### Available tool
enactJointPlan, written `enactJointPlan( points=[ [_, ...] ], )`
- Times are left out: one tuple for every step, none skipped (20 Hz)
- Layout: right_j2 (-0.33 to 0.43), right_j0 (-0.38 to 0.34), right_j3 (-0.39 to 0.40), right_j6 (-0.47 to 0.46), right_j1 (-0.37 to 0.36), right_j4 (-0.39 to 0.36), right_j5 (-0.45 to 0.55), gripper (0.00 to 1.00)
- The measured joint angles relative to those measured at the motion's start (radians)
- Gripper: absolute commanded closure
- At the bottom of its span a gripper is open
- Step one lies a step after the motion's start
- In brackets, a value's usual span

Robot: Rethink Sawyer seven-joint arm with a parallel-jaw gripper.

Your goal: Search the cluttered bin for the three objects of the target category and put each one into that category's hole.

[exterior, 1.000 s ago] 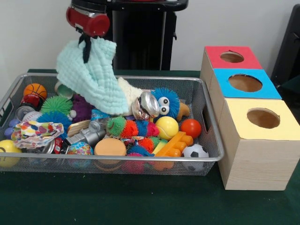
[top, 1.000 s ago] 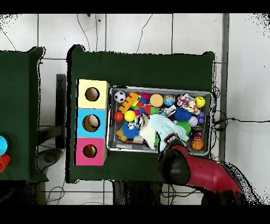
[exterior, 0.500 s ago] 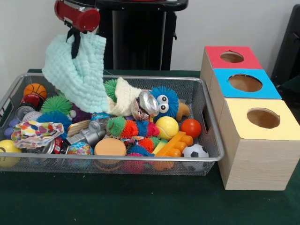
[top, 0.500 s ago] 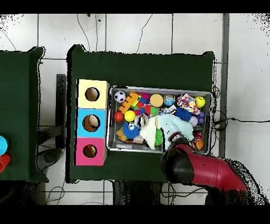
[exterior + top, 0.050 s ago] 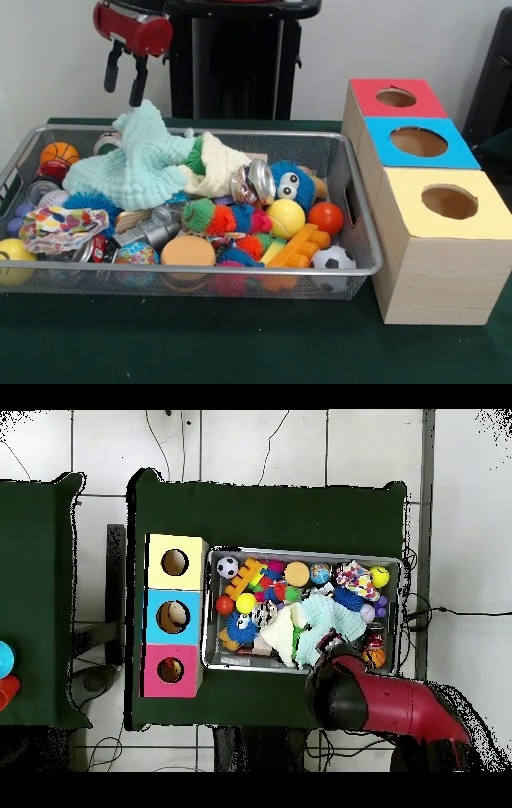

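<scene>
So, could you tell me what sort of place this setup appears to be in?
Most likely a robotics lab or test room, not a home. A wire bin of mixed toys sits on a green-covered table beside a wooden box with three colour-coded holes, under a red robot arm, with cables across the tiled floor.

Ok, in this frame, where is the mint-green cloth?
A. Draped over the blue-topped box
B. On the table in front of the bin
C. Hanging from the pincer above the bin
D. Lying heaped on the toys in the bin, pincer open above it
D: the mint-green cloth lies heaped on the toys inside the bin, and the pincer hangs open and empty above it.
</scene>
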Motion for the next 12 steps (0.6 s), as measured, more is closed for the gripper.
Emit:
enactJointPlan(
  points=[
    [0.005, -0.005, 0.000, 0.000, -0.001, 0.000, 0.000, 0.00],
    [0.010, -0.010, 0.000, 0.000, -0.001, 0.000, 0.000, 0.00],
    [0.022, -0.020, 0.004, 0.000, -0.004, 0.009, 0.000, 0.00],
    [0.034, -0.030, 0.007, 0.000, -0.006, 0.018, 0.000, 0.00],
    [0.045, -0.041, 0.011, 0.000, -0.008, 0.027, 0.000, 0.00],
    [0.057, -0.051, 0.014, 0.000, -0.011, 0.036, 0.000, 0.00],
    [0.066, -0.059, 0.018, 0.000, -0.013, 0.048, 0.000, 0.00],
    [0.076, -0.067, 0.023, 0.000, -0.015, 0.060, 0.000, 0.00],
    [0.085, -0.074, 0.027, 0.000, -0.017, 0.072, 0.000, 0.00],
    [0.095, -0.082, 0.031, 0.000, -0.019, 0.084, 0.000, 0.00],
    [0.104, -0.089, 0.035, 0.000, -0.021, 0.095, 0.000, 0.00],
    [0.123, -0.100, 0.045, 0.000, -0.027, 0.123, 0.000, 0.00]
  ],
)
